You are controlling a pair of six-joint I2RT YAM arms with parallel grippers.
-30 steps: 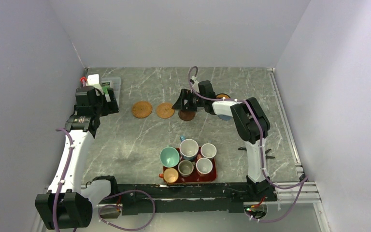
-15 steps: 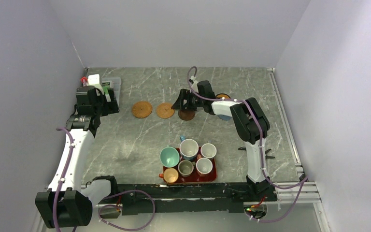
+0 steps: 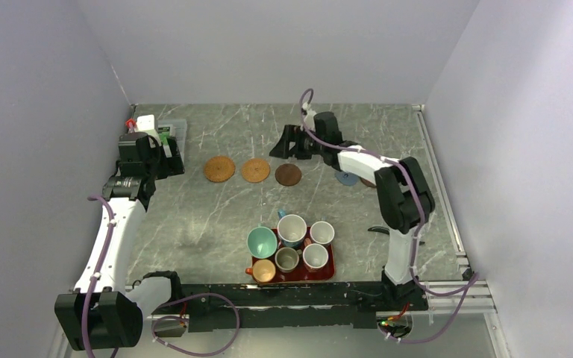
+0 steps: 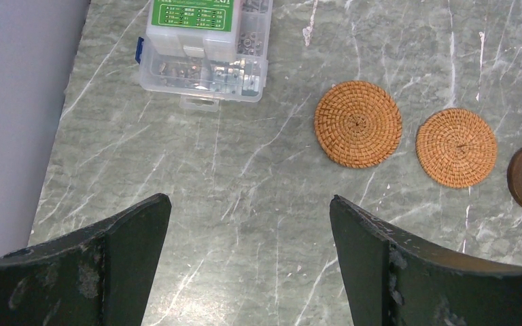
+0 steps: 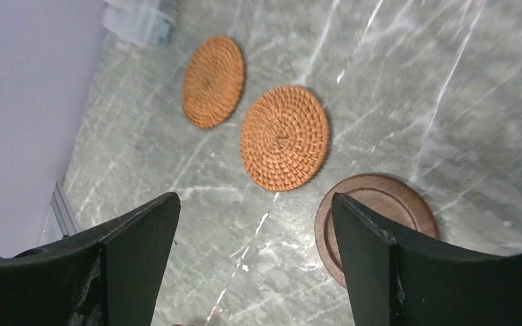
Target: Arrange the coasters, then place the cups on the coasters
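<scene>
Three coasters lie in a row across the table: two woven tan ones (image 3: 218,168) (image 3: 254,170) and a dark brown one (image 3: 289,174). A blue-grey coaster (image 3: 347,178) and the edge of another dark brown one (image 3: 368,182) show under the right arm. My right gripper (image 3: 280,149) (image 5: 255,200) hovers open just behind the dark brown coaster (image 5: 380,204), holding nothing. The left gripper (image 3: 166,162) (image 4: 250,204) is open and empty, left of the woven coasters (image 4: 357,124) (image 4: 456,147). Several cups stand on the red tray (image 3: 330,273), among them a teal one (image 3: 262,242) and a large white one (image 3: 292,229).
A clear plastic parts box (image 4: 206,47) with a green label sits at the back left by the wall. Grey walls close in the table on three sides. A metal rail (image 3: 448,216) runs along the right edge.
The right gripper has let go of the dark brown coaster and drawn up and back from it. The arm still partly covers the blue-grey coaster. The left arm has not moved.
</scene>
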